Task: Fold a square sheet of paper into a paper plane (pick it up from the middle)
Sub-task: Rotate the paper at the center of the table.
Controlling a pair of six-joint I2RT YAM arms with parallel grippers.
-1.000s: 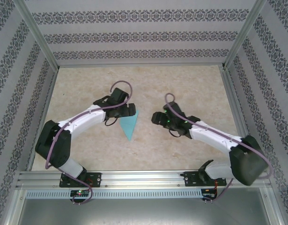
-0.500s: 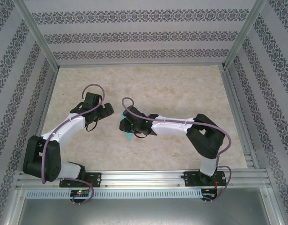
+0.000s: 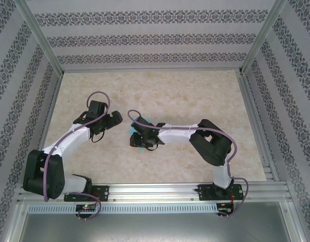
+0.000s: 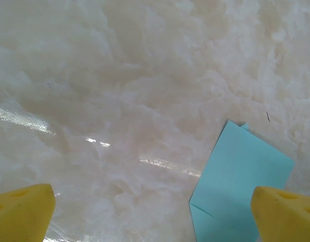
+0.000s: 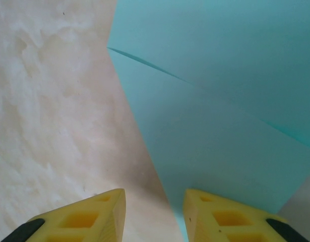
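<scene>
The folded turquoise paper (image 5: 220, 126) lies flat at the middle of the worktop (image 3: 195, 96), beneath the right gripper (image 5: 155, 204), whose jaws stand narrowly parted astride the paper's edge, gripping nothing. Just to its left, the left gripper (image 4: 153, 204) hovers, jaws spread wide and empty.

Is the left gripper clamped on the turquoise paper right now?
No, the left gripper has its yellow fingers wide apart, and the folded turquoise paper lies flat on the table beside one of them.
</scene>
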